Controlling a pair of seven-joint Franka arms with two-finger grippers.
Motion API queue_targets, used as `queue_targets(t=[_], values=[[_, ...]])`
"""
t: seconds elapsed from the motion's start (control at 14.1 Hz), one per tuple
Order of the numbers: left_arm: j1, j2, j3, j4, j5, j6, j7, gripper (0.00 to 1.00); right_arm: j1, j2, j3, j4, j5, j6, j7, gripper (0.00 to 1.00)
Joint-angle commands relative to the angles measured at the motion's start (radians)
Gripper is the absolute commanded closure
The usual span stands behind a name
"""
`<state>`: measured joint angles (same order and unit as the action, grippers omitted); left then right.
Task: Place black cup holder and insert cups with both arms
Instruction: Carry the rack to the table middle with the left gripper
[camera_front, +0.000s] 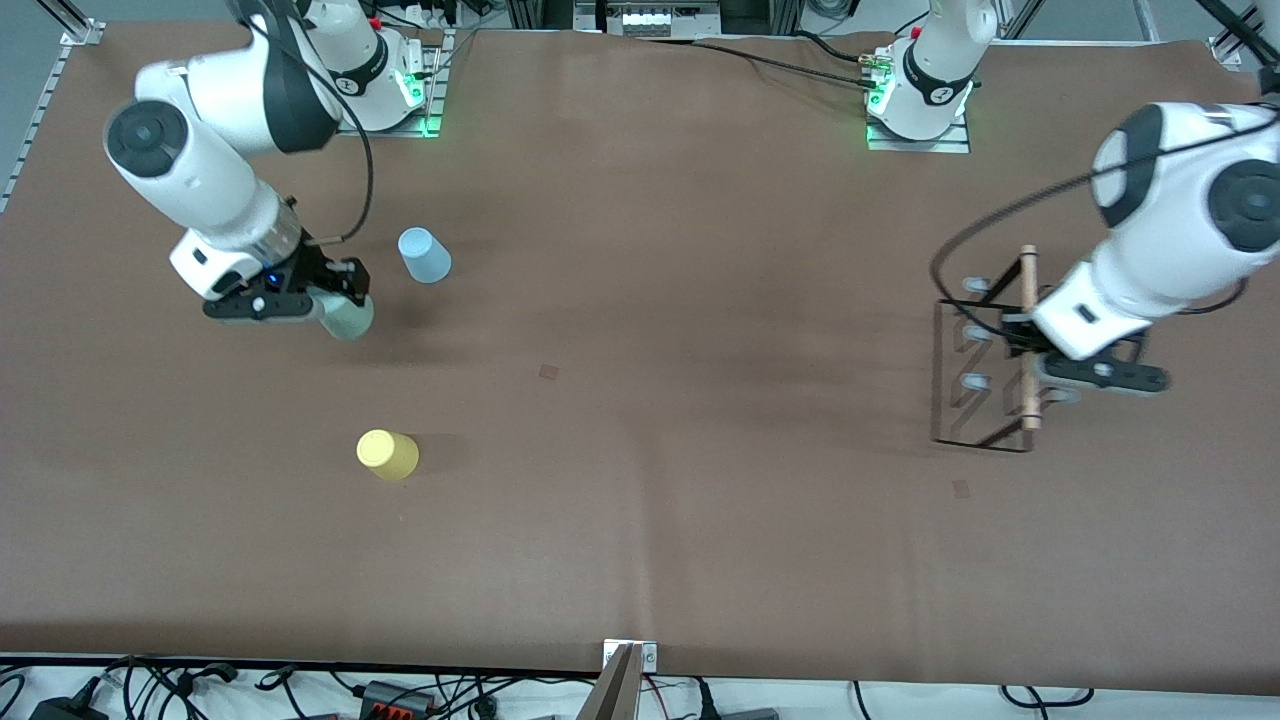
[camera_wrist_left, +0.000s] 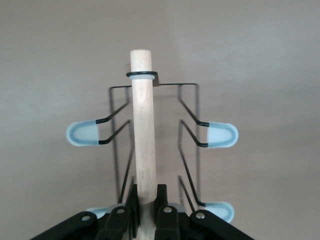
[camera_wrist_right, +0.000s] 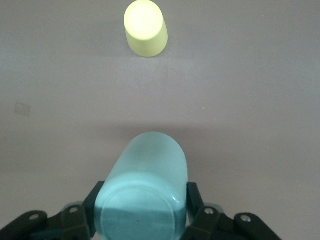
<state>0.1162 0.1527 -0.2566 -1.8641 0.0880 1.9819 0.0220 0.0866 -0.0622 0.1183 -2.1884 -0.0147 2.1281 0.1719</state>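
Left end effector (camera_wrist_left: 146, 207) clamps the black cup holder's (camera_front: 985, 370) wooden handle (camera_wrist_left: 142, 130); right end effector (camera_wrist_right: 145, 207) grips the mint cup (camera_wrist_right: 145, 195), yellow cup (camera_wrist_right: 145, 27) ahead.

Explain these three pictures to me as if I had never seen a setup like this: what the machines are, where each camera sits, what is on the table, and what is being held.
Two white robot arms work at a brown table, each ending in a black two-finger gripper. The wide picture comes from a high camera facing the robots, whose bases stand along its top edge. The other two come from cameras on each arm's wrist, looking past the fingers.

The left gripper is shut on the wooden handle of the black cup holder, a wire rack with pale-tipped pegs, at the left arm's end of the table.

The right gripper is shut on the mint green cup, at the right arm's end of the table.

Two cups sit upside down on the table: the light blue cup beside the held one, and the yellow cup nearer to the front camera.
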Motion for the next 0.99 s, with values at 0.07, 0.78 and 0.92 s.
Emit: queue_targets(t=[0.07,0.78,0.92], values=[[0.003,0.036,-0.168,0.035,0.001,-0.023,-0.245,0.99,-0.004,-0.062,-0.003,-0.013,-0.002,-0.056,-0.029,0.86],[-0.272,0.283,-0.293,0.229,0.018,-0.012,-0.763,0.99,-0.002,-0.065,-0.002,-0.011,0.002,-0.094,-0.055,0.86],[-0.332,0.332,-0.29,0.264,0.018,0.03,-0.829,0.99,-0.002,-0.057,-0.002,0.01,0.005,-0.1,-0.055,0.86]])
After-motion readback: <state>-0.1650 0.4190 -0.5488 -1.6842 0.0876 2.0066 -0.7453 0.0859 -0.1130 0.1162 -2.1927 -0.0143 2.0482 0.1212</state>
